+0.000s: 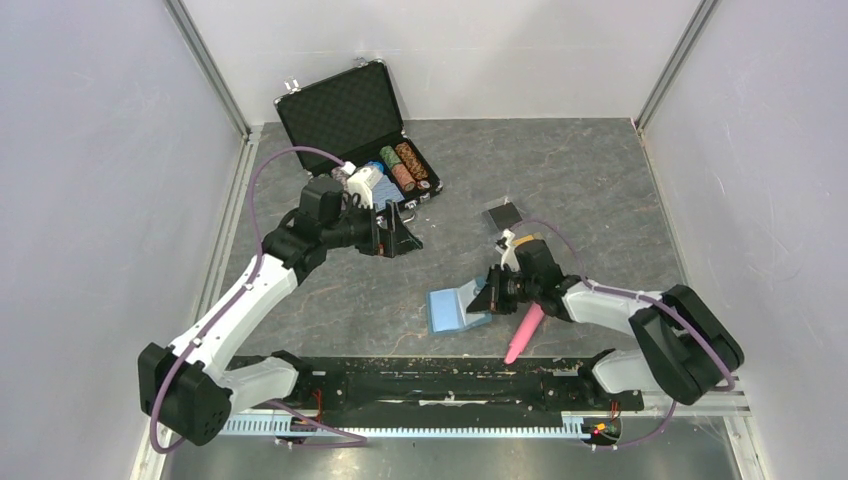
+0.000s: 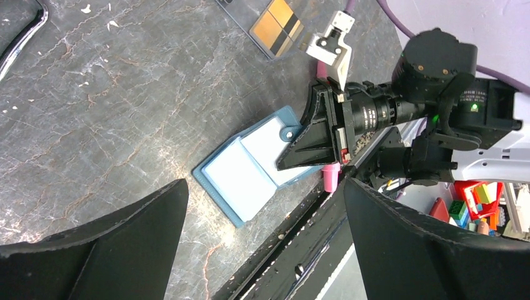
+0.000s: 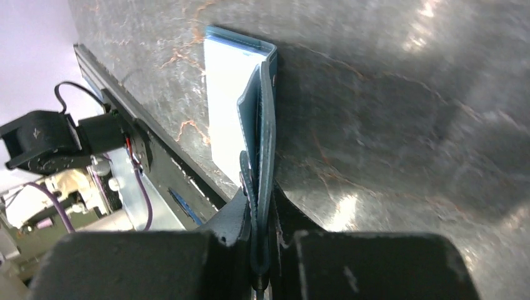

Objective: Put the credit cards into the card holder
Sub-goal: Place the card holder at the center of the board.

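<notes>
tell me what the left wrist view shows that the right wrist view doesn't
Only the left wrist view: the credit cards lying on the table beyond the right arm, the left pincer standing open with nothing in it, and the right pincer seen from outside.
Only the right wrist view: an edge-on close-up of the raised flap clamped between the right pincer's fingers.
Both: the card holder lying open on the table, one flap gripped by the right pincer, and the black rail at the table's edge.

Gold-and-black plastic credit cards [image 2: 276, 26] run off frame; the teal folding card holder [image 3: 257, 119] has its flap end hidden inside the right gripper [image 3: 260, 207].
</notes>
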Tool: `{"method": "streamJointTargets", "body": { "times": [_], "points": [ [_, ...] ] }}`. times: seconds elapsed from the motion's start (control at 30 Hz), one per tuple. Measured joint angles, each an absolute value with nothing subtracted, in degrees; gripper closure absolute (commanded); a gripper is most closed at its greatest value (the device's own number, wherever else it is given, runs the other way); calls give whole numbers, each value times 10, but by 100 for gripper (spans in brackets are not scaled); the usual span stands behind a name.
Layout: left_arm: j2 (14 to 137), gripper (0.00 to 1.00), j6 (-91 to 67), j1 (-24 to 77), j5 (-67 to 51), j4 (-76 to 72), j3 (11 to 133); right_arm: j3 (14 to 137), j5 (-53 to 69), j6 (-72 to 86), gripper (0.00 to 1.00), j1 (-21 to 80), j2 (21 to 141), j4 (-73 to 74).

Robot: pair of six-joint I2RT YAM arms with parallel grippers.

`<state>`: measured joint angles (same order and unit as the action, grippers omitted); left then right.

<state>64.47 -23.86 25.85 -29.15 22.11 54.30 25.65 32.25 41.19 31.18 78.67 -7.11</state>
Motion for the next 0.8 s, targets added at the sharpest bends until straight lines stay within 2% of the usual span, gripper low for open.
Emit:
{"method": "streamJointTargets", "body": {
  "times": [0.07, 0.1, 0.13, 0.2, 0.27, 0.33, 0.57, 0.8],
  "points": [
    [649, 0, -240, 258, -291, 221, 543, 231, 305, 438, 99, 312, 769, -86],
    [652, 0, -243, 258, -291, 221, 543, 219, 293, 451, 95, 313, 759, -92],
    [655, 0, -247, 258, -291, 221, 543, 211, 283, 462, 86, 313, 750, -96],
    [663, 0, -259, 258, -291, 221, 545, 204, 267, 479, 81, 313, 740, -96],
    [667, 0, -262, 258, -291, 221, 547, 203, 250, 495, 69, 313, 733, -94],
    [668, 0, -265, 258, -291, 215, 548, 199, 235, 510, 61, 313, 722, -94],
    [668, 0, -272, 258, -271, 188, 548, 181, 192, 536, 41, 313, 677, -76],
    [693, 0, -292, 259, -296, 188, 550, 205, 142, 541, 26, 314, 619, 9]
  ]
}}
